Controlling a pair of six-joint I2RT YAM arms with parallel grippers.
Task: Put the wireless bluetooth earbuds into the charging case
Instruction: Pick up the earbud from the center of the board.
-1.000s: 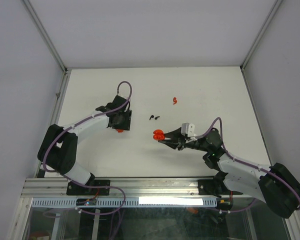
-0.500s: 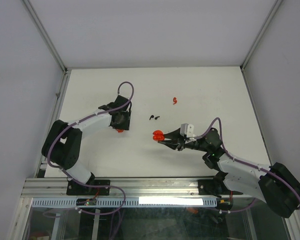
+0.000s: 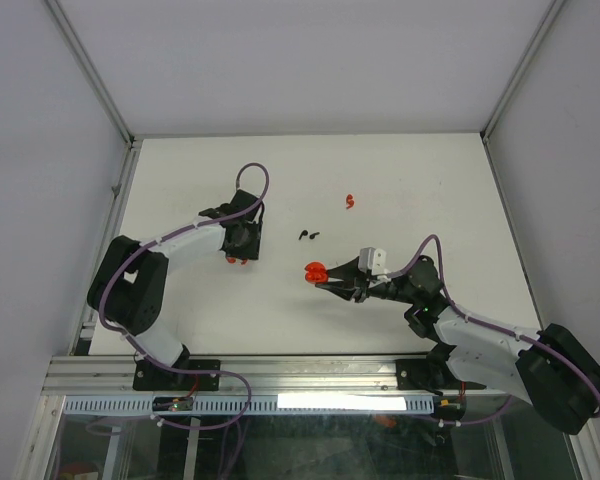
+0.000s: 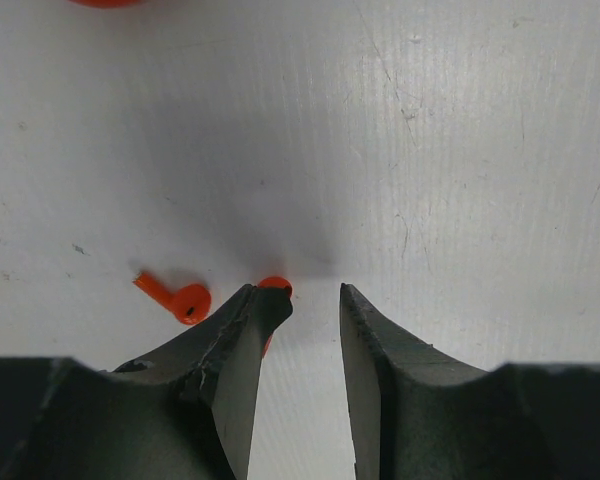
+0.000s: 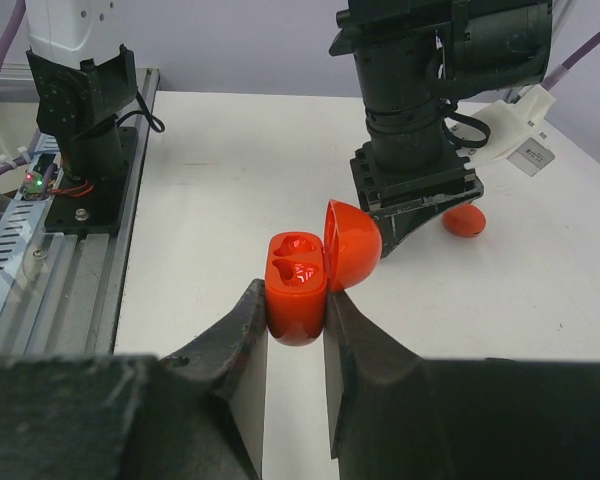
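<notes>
Since a second ago the left arm has pulled its elbow in towards the middle of the table (image 3: 400, 170), though its wrist has stayed over the same patch. The right arm has barely shifted.

The left fingers (image 4: 350, 312) stand apart with nothing between them, tips pointing down close to the table. One red earbud (image 4: 175, 297) lies flat just beside them, stem pointing away. A second red earbud (image 4: 274, 287) sits right at one fingertip and is partly hidden behind it; I cannot tell if they touch. A red rounded piece (image 5: 464, 220) lies on the table just past that arm's wrist.

The right fingers (image 3: 330, 280) are clamped on the sides of the red charging case (image 5: 298, 285), near the middle of the table and well apart from the left arm. Its lid (image 5: 352, 245) stands hinged open on the far side, and the two moulded wells face up.

Two black earbuds (image 3: 307, 236) lie together between the arms, a little further back. Some small red pieces (image 3: 350, 201) lie beyond those, too small to make out.
</notes>
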